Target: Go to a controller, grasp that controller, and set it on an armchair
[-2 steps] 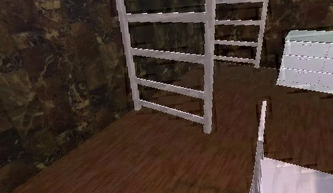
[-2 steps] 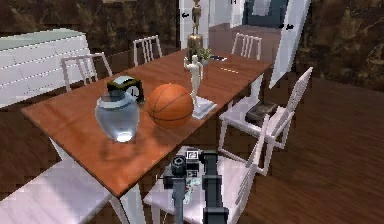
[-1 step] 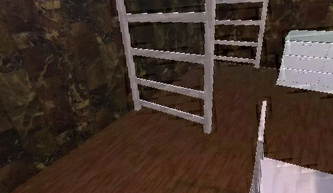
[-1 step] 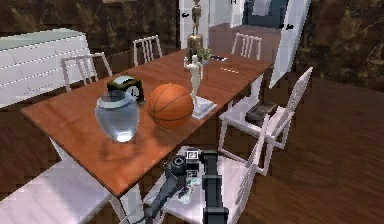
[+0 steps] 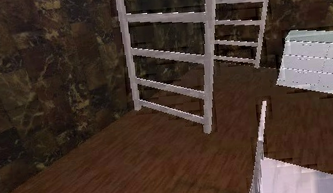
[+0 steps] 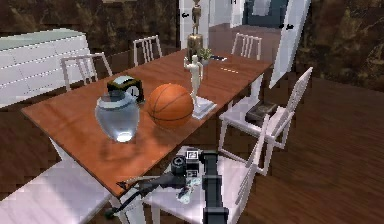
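My arm (image 6: 212,195) rises from the bottom edge of the arm side view. The gripper (image 6: 130,185) reaches left in front of the near edge of a wooden dining table (image 6: 80,115). The table edge and a white chair seat (image 6: 60,195) lie behind its far end, so I cannot tell whether it holds anything. A small dark flat thing (image 6: 260,111) lies on the seat of a white chair (image 6: 272,118) at the table's right side; its shape is too small to name.
On the table stand a glass vase (image 6: 117,117), a basketball (image 6: 170,103), a dark box (image 6: 127,88), a pale statuette (image 6: 193,72) and a trophy (image 6: 197,25). White chairs ring the table. A white ladder-like frame (image 5: 175,49) and a white dresser (image 5: 320,61) stand ahead on wooden floor.
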### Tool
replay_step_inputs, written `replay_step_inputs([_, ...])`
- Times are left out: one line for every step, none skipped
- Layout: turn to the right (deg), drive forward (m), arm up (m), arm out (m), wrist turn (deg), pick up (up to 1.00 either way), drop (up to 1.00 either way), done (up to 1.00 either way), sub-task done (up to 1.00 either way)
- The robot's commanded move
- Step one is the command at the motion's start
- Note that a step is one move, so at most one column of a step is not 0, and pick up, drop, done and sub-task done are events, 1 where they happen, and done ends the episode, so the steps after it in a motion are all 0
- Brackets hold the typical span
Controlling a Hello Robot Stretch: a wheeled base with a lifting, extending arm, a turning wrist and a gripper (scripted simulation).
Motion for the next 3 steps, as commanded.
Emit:
replay_step_inputs([0.0, 0.0, 0.0, 0.0, 45.0, 0.0, 0.0, 0.0, 0.0])
replay_step_inputs([0.0, 0.0, 0.0, 0.0, 45.0, 0.0, 0.0, 0.0, 0.0])
replay_step_inputs([0.0, 0.0, -0.3, 0.0, 0.0, 0.0, 0.0, 0.0, 0.0])
